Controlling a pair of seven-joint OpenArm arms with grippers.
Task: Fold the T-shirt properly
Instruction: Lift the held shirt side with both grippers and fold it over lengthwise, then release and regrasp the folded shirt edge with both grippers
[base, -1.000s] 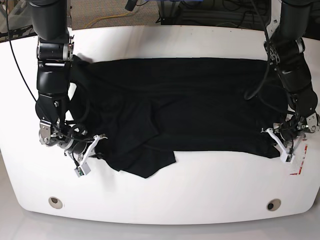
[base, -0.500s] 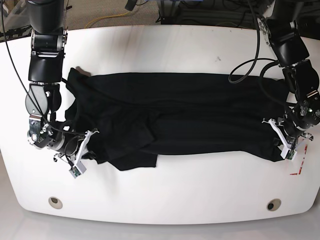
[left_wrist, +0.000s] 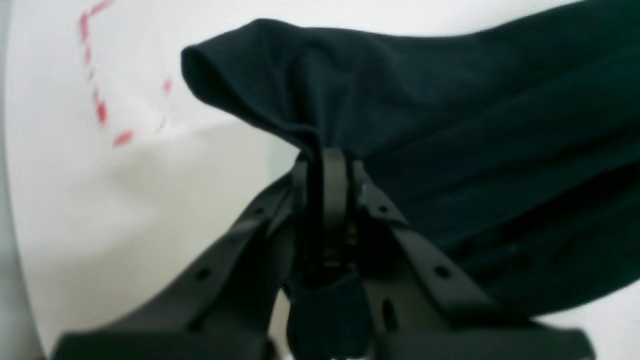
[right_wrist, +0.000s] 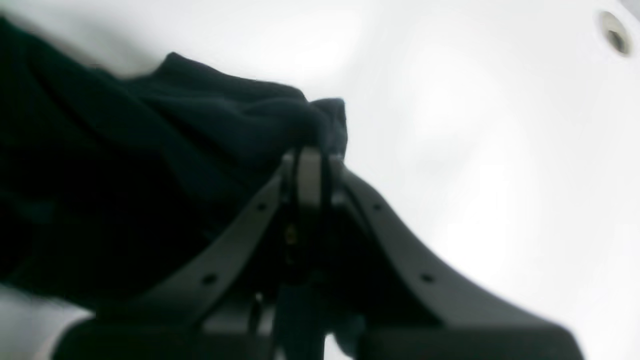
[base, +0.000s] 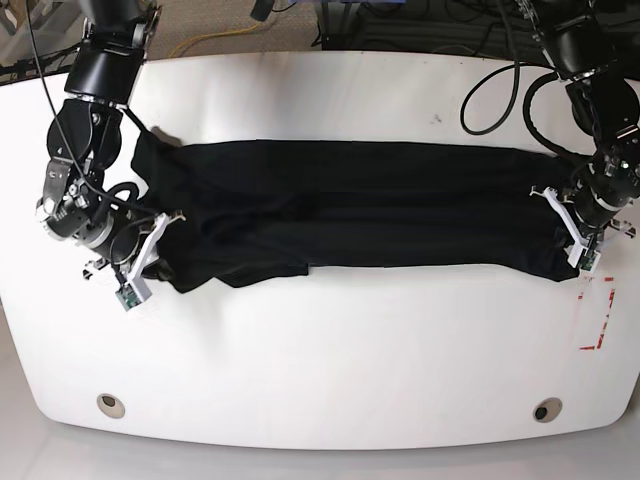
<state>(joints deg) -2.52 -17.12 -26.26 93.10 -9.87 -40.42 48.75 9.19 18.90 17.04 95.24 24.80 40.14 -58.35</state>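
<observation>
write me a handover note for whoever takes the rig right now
Left gripper: shut on the shirt's edge, at the end by the red marks.
Right gripper: shut on the shirt's edge at the other end.
Shirt: stretched in a long band across the table, held off it at both pinches.
Done: one lengthwise fold looks made; the near edge is uneven towards the right gripper's end.
Left: lay it flat, release, fold the ends in.
</observation>
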